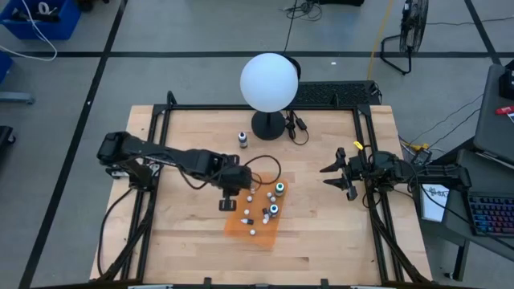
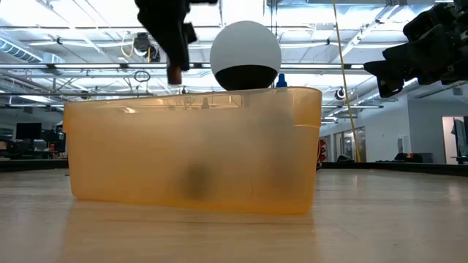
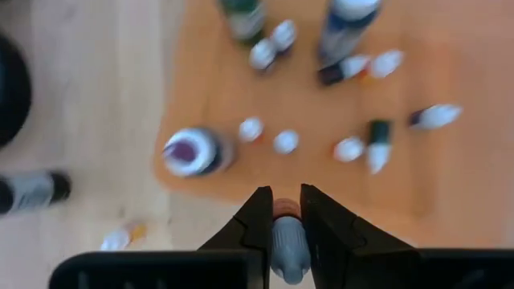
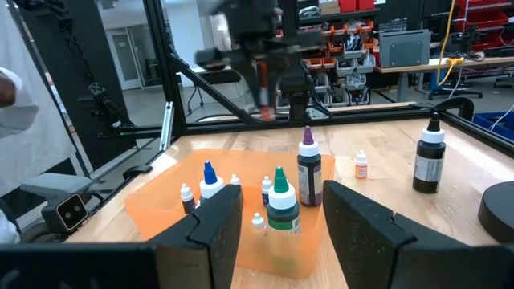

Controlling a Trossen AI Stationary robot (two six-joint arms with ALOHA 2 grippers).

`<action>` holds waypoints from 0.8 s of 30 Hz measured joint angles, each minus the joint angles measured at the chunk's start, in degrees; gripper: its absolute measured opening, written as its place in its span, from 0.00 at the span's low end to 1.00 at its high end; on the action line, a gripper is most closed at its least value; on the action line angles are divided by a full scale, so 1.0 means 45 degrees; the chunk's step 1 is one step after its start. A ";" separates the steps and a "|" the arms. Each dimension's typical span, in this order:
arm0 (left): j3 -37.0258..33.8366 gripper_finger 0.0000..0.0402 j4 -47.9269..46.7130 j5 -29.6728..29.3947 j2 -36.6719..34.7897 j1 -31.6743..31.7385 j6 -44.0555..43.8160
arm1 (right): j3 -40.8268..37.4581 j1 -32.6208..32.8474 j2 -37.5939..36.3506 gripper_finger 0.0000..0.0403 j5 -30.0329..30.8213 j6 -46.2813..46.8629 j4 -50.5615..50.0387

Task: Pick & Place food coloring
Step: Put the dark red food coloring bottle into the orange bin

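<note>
High view: your left gripper [image 1: 229,201] hangs over the left edge of the orange tray [image 1: 238,225], which already carries most of the food coloring bottles [image 1: 274,210]; one dark bottle [image 1: 242,140] stands apart on the table, far from the tray near the white globe lamp [image 1: 268,82]. Your right gripper [image 1: 337,177] waits at the right, fingers spread and empty. Low view: the tray wall fills the near field, with the left arm above it. Left wrist view: the fingers [image 3: 255,226] are pinched narrowly on a small bottle [image 3: 287,241] just short of the tray edge; another small bottle [image 3: 122,235] lies off the tray. Right wrist view: bottles stand in the tray, two outside. Judged progress: mostly done; you have the held bottle and the stragglers left.
</note>
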 joint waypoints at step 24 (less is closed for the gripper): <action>0.0322 0.13 0.3957 0.1650 0.4505 -0.0350 0.1524 | -0.0002 0.0000 0.0053 0.41 0.0001 0.0000 -0.0021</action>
